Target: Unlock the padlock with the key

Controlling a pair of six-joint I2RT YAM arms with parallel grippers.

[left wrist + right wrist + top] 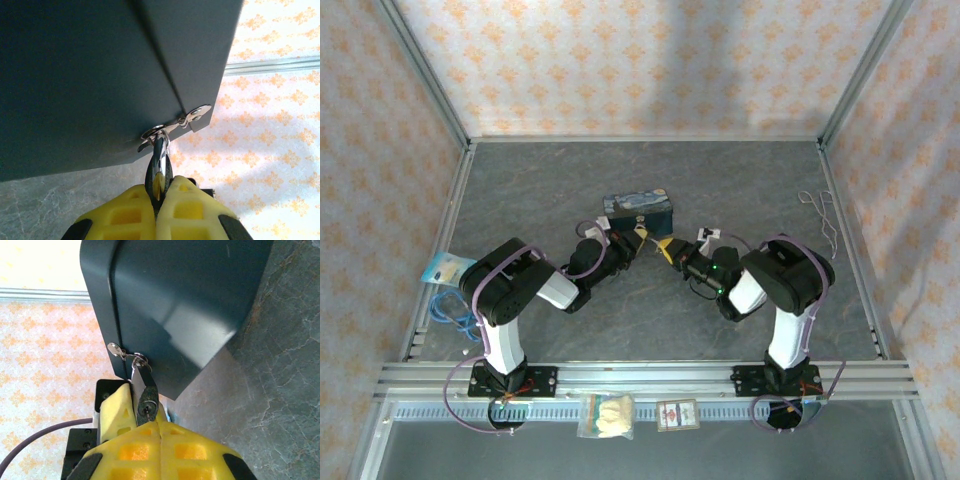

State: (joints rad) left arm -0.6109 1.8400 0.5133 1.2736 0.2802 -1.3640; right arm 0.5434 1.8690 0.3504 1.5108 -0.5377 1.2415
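The tiny dark padlock (148,400) hangs by its thin silver shackle from the hasp (117,351) of the dark blue painted box (635,208). My left gripper (157,192) is shut on the padlock (159,167) from its sides. One of its yellow fingers (116,405) shows beside the lock in the right wrist view. The padlock's round keyhole faces my right gripper (160,422), which is shut just below it. A thin sliver of the key (151,415) reaches from the pad seam to the keyhole; the rest of the key is hidden between the pads. Both grippers (638,238) (665,248) meet at the box front.
Thin bent wire loops (820,210) lie at the right edge of the grey table. A blue cable and card (448,270) sit at the left edge. Two small packets (605,413) (677,414) rest on the front rail. Patterned walls close in three sides.
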